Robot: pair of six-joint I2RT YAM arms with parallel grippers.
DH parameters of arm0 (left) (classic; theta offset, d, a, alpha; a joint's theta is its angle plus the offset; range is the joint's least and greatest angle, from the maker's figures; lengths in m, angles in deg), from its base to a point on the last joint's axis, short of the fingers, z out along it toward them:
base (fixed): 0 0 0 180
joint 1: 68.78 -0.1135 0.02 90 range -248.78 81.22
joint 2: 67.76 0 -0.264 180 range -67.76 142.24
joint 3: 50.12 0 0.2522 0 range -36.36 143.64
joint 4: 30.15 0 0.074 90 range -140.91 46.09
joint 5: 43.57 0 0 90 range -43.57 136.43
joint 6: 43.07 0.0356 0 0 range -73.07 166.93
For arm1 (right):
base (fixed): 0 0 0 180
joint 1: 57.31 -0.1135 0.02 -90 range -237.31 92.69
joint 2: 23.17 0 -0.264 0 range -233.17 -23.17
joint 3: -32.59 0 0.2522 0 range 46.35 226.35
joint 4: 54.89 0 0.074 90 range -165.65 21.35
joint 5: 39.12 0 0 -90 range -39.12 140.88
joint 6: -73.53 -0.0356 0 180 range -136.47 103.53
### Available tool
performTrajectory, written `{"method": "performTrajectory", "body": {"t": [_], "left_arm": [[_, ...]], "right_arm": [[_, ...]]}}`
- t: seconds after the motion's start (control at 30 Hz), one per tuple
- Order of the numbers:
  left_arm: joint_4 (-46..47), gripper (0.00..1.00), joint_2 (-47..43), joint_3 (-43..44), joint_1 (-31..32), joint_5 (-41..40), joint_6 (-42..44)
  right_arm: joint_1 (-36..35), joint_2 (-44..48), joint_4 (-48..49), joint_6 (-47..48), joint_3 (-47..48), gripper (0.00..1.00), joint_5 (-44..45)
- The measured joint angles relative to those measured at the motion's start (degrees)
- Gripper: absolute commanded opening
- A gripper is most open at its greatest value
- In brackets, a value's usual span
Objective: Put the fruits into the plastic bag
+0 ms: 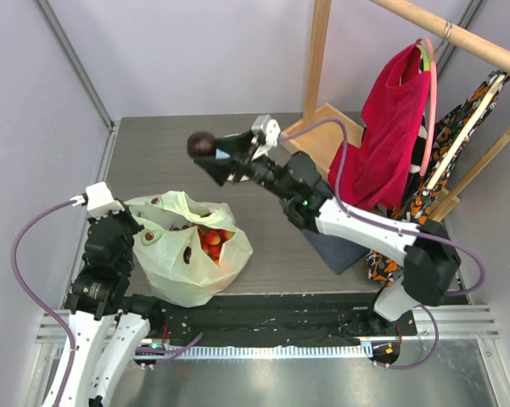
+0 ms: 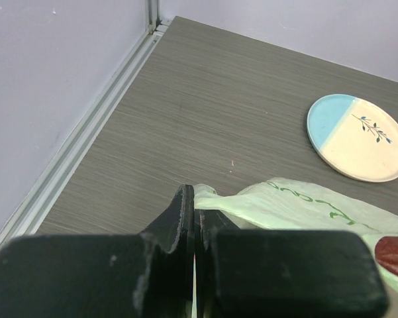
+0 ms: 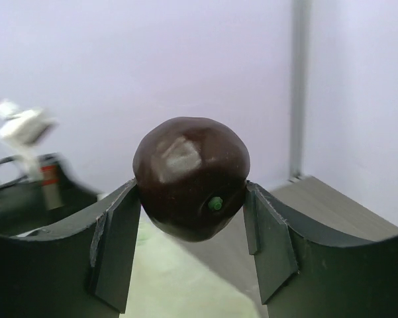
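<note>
Fruit aloft: the right gripper (image 1: pixel 212 153) pinches a dark round fruit (image 3: pixel 191 175) above the counter (image 1: pixel 280 246), apart from the plastic bag (image 1: pixel 182 275), whose rim the left gripper (image 2: pixel 194 205) clamps, jaws pressed together; red fruits (image 1: pixel 212 242) lie inside.

Light is bright, even and diffuse, seemingly from overhead; shadows are soft and faint in every view; the metal strip (image 1: pixel 263 373) along the near table edge glares pale in the top view; a broad whitish highlight sits on the dark round fruit (image 3: pixel 191 177), which is sharp while the wall and floor behind it blur; the left gripper (image 2: pixel 193 199) reads as a near-black mass, its detail lost; the plate (image 2: pixel 357 137) beyond is crisp.
</note>
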Motion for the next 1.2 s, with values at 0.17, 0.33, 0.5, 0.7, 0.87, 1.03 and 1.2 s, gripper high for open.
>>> {"method": "performTrajectory", "body": {"t": [0.17, 0.33, 0.5, 0.7, 0.87, 1.03, 1.2], "left_arm": [[0.0, 0.0, 0.0, 0.0, 0.0, 0.1, 0.0], [0.0, 0.0, 0.0, 0.0, 0.0, 0.3, 0.0], [0.0, 0.0, 0.0, 0.0, 0.0, 0.6, 0.0], [0.0, 0.0, 0.0, 0.0, 0.0, 1.0, 0.0], [0.0, 0.0, -0.1, 0.0, 0.0, 1.0, 0.0], [0.0, 0.0, -0.2, 0.0, 0.0, 1.0, 0.0], [0.0, 0.0, -0.2, 0.0, 0.0, 1.0, 0.0]], "right_arm": [[-11.1, 7.3, -3.7, 9.9, -4.8, 0.24, -2.7], [-21.1, 8.8, -13.5, 19.6, -7.5, 0.24, 1.9], [-27.5, 8.7, -22.9, 23.4, -10.9, 0.25, 7.8], [-29.9, 4.4, -31.3, 23.9, -7.1, 0.24, 22.1], [-29.3, -3.4, -36.8, 24.8, 0.5, 0.24, 36.7], [-27.4, -7.3, -40.5, 25.0, 3.9, 0.27, 43.1], [-23.9, -10.4, -43.9, 23.5, 6.5, 0.35, 43.3]]}}
